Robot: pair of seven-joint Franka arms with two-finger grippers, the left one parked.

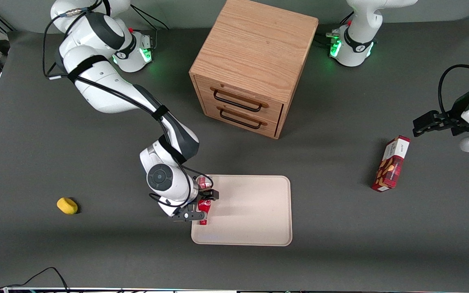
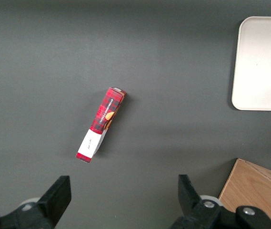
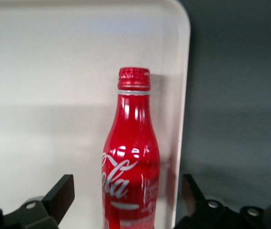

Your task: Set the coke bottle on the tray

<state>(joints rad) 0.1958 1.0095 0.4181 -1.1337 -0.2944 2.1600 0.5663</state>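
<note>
Dark surface [image 1: 324, 211]: end effector [image 1: 202, 205] spread wide w/ coke bottle [image 3: 131, 162] between fingers, lying at tray [image 1: 255, 211] edge, 9 o'clock side, prob. just let go.

white "Cola" script on coke bottle [image 3: 130, 162]

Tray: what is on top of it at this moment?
The coke bottle lies on the tray along one short rim, between the gripper fingers, which stand apart from it. The rest of the tray shows bare; the arm covers part of the bottle's middle.
</note>
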